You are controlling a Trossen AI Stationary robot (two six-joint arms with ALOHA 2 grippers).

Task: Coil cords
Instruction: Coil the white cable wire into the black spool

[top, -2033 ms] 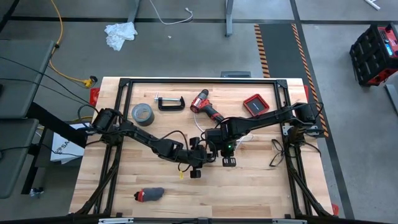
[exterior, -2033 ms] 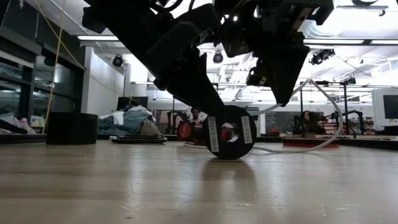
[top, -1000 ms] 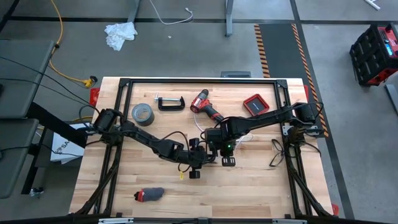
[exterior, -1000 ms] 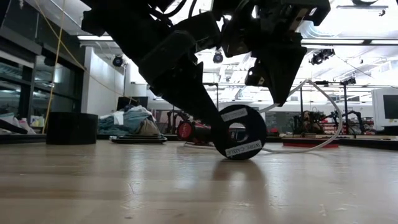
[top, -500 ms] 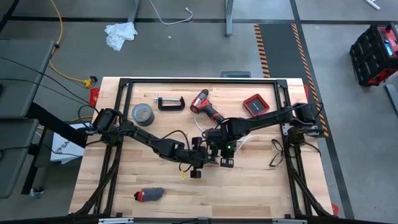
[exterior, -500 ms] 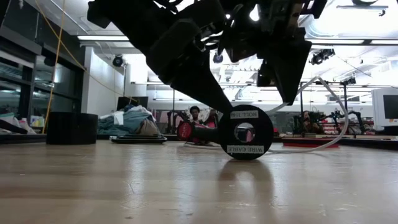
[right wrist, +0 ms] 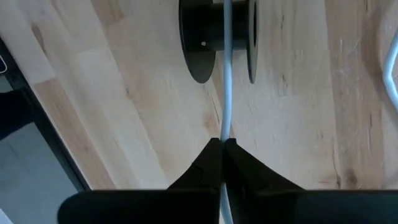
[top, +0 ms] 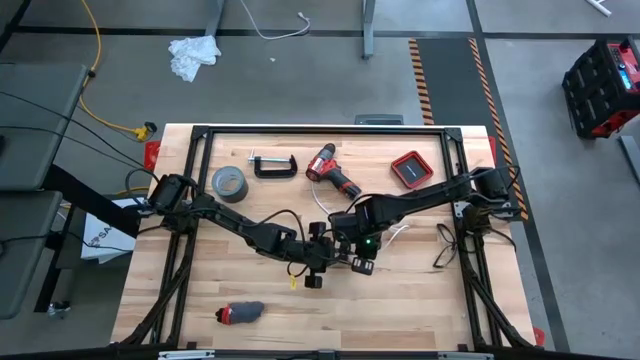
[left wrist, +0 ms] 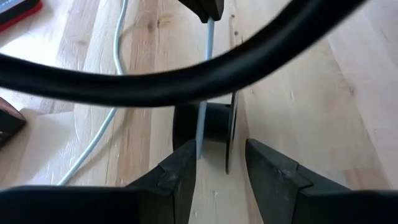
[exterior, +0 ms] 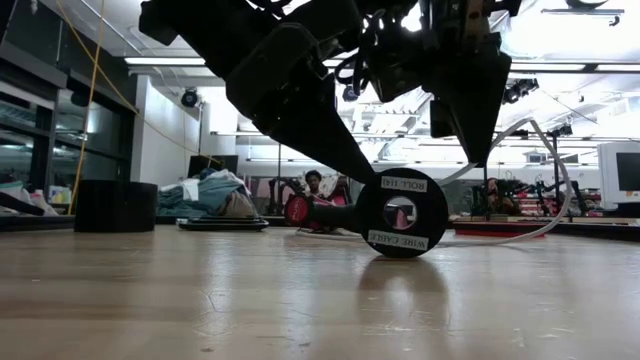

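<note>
The cords are one thin white cable (right wrist: 227, 93) running onto a small black spool (exterior: 403, 213) with a pale centre. The spool stands on its rim on the table, its labels at top and bottom. My left gripper (left wrist: 217, 162) reaches in slanting from the table's left, with a finger on either side of one flange of the spool (left wrist: 208, 121). Above the spool, my right gripper (right wrist: 222, 144) points down, shut on the cable. The loose cable (exterior: 545, 180) arcs off to the right and down onto the table. In the high view both arms hide the spool. My left gripper has one of the spool's two flanges (left wrist: 230, 140) between its fingers, at the rim nearest the arm. The fingers (left wrist: 264, 165) slant down from the table's left. The spool stands upright with its lowest rim on the table. Whether both fingers touch does not show plainly. My right gripper pinches the white cable (right wrist: 225, 127) between its fingertips, a short way above the spool. The fingers come from above, pointing down, roughly in line with the cable. From them the cable runs straight to the core between the flanges (right wrist: 217, 31).
Along the far side lie a grey tape roll (top: 228, 182), a black clamp (top: 272, 164), a red drill (top: 332, 172) and a red tray (top: 410, 170). A red-and-grey tool (top: 240, 313) lies near the front edge. More white cable (top: 400, 228) lies under the right arm.
The spool has turned on its rim, bringing its labels from slanted to top and bottom, and has rolled slightly toward the table's right edge. My right gripper has rolled at the wrist, staying shut on the cable above the spool.
</note>
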